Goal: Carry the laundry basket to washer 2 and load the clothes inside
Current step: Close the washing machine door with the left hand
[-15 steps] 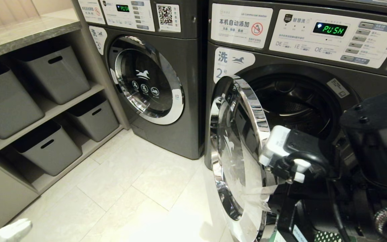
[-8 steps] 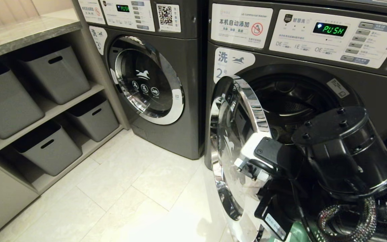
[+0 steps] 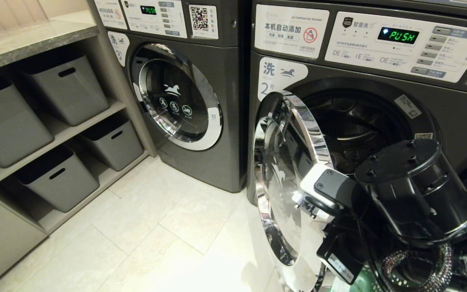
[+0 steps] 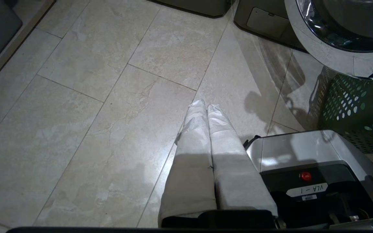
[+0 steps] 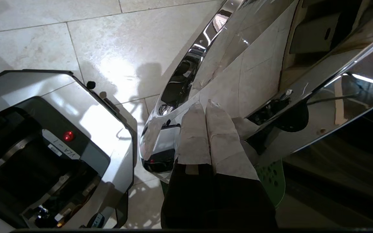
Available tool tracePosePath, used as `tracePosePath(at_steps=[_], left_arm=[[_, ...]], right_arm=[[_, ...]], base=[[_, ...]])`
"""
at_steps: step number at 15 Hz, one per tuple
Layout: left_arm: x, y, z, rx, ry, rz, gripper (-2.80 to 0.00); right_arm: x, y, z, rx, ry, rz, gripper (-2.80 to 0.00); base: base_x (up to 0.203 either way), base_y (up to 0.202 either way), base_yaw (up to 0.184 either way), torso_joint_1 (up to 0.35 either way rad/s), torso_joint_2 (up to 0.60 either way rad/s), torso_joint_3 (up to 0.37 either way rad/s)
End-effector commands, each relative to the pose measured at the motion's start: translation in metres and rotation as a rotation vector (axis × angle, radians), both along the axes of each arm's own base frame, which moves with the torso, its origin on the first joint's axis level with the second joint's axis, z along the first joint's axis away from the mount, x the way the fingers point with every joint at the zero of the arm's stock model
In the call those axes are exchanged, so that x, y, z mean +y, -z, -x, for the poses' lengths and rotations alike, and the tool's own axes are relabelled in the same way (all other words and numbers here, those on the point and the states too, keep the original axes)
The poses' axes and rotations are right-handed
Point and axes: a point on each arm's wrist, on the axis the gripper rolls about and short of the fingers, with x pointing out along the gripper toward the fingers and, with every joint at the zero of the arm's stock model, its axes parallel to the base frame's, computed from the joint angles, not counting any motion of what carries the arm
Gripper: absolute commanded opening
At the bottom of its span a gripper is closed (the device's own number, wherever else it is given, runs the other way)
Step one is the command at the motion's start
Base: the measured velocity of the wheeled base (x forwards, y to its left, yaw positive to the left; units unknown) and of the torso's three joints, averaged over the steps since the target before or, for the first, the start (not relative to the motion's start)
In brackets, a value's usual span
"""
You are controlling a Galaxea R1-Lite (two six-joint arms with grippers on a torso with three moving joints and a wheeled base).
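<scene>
Washer 2 (image 3: 276,77) stands on the right with its chrome-ringed door (image 3: 286,182) swung open to the left and its drum (image 3: 355,125) dark. My right arm (image 3: 412,190) hangs low in front of the opening. The right gripper (image 5: 205,105) is shut and empty, its tips close against the door's chrome ring (image 5: 186,81). The green perforated laundry basket (image 4: 351,110) sits on the floor beneath the open door; its rim (image 5: 270,181) shows under the right gripper. My left gripper (image 4: 206,105) is shut and empty, low over the floor tiles beside my base. The clothes are out of view.
Washer 3 (image 3: 176,101) stands closed to the left of washer 2. Grey storage bins (image 3: 67,85) fill the shelves along the left wall. Pale floor tiles (image 3: 148,227) spread in front of the machines. My own base (image 4: 303,161) sits close to the basket.
My right wrist has dropped and swung left toward the open door. The left gripper's white tip has left the bottom left corner of the head view.
</scene>
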Motion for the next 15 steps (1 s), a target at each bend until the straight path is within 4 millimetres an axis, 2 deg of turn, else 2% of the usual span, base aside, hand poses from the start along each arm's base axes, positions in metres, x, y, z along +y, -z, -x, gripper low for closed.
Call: tracePosePath(at_steps=[1,6,13,15], left_arm=[[0.000,0.000,0.000,-0.007,0.025,0.000,-2.80],[0.000,0.000,0.000,-0.008,0.021,-0.004,-2.80],[0.000,0.000,0.000,-0.009,0.017,-0.003,-2.80],[0.000,0.000,0.000,-0.008,0.019,-0.003,-2.80]], right_arm=[[-0.005,-0.001,-0.003,-0.003,0.022,0.000,-2.80],[-0.018,0.002,-0.016,-0.013,0.119,0.020,-2.80],[-0.057,0.009,-0.046,-0.012,0.352,0.050,-2.80],[-0.071,0.015,-0.060,-0.018,0.433,0.038,-2.80]], base=[[0.000,0.000,0.000,0.000,0.00,0.000],[0.000,0.000,0.000,0.000,0.00,0.000],[0.000,0.000,0.000,0.000,0.00,0.000],[0.000,0.000,0.000,0.000,0.00,0.000]])
